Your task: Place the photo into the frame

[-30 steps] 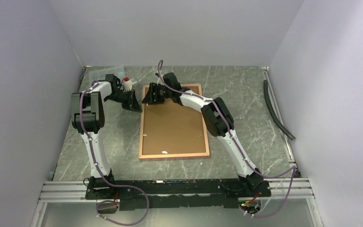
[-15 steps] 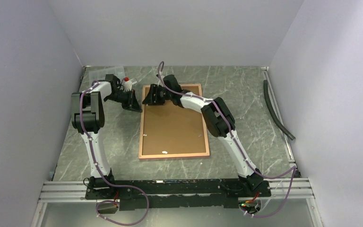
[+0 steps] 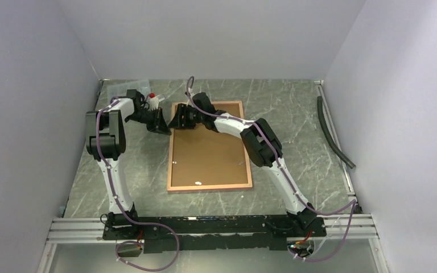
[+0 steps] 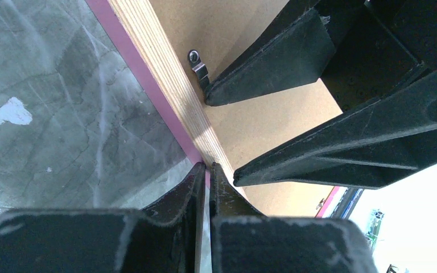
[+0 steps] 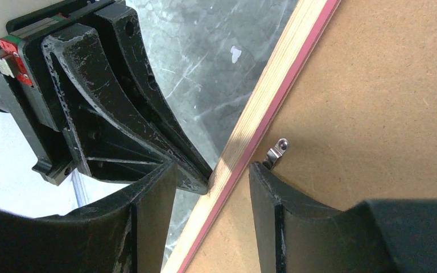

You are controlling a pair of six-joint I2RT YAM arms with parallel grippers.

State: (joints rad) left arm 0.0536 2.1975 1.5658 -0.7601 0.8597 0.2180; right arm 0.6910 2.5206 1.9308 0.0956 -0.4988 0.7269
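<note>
The frame [image 3: 210, 186] lies back up on the table, its tan wood rail [image 4: 165, 79] with a pink edge round a brown backing board [image 3: 207, 151]. The photo is hidden. My left gripper [image 3: 163, 128] is shut, its tips [image 4: 207, 166] pressed against the outer side of the frame's left rail near the far corner. My right gripper [image 3: 176, 120] is open and sits at the inner side of that same rail [image 5: 267, 105]. One finger [image 5: 153, 193] is over the rail's inner edge. The other [image 5: 273, 193] rests on the board beside a small metal clip [image 5: 276, 152].
A clear sheet [image 3: 126, 88] lies at the back left corner, with a small white object with a red top [image 3: 155, 99] beside the left arm. A dark hose [image 3: 333, 131] runs along the right wall. Another clip [image 3: 174, 163] sits lower on the left rail.
My right gripper has shifted a little left. The left gripper and the frame have not moved.
</note>
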